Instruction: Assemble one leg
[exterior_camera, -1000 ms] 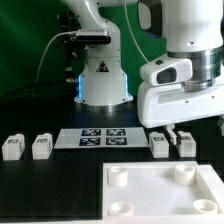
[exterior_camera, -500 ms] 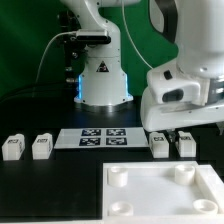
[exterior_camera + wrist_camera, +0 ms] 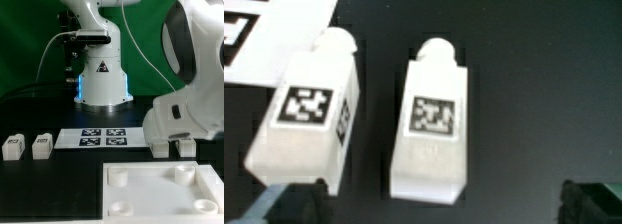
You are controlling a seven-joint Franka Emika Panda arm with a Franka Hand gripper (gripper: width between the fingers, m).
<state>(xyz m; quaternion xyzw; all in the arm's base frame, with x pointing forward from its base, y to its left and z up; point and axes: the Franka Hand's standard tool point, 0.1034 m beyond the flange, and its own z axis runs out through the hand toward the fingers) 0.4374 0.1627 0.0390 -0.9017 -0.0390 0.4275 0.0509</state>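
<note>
The jaws stand spread wide, gripping nothing. In the wrist view only their two dark fingertips [image 3: 292,205] show, one at each side of the gap, above the black worktop [image 3: 526,90].

One leg [image 3: 434,120] lies flat about midway in that gap, its black-and-white tag facing the camera and its rounded end pointing away from the fingertips. It touches neither of them. One fingertip is well apart from it across bare worktop. The other sits past a second leg [image 3: 304,110], which lies just beside the first, almost parallel and also tag up, with a narrow dark strip between the two. The near end of this second leg comes close to that fingertip; whether they touch I cannot tell. A corner of the marker board [image 3: 242,40] shows beyond the second leg.

In the exterior view the bulky white arm [image 3: 190,105] hangs low over this pair and hides the jaws. The leg [image 3: 185,146] is the one farther from the marker board [image 3: 100,137], the second leg [image 3: 160,148] the nearer. Two more legs [image 3: 12,148] sit well apart at the exterior view's left, beyond the board. A large white panel [image 3: 150,195] with round corner sockets lies nearer the camera.
</note>
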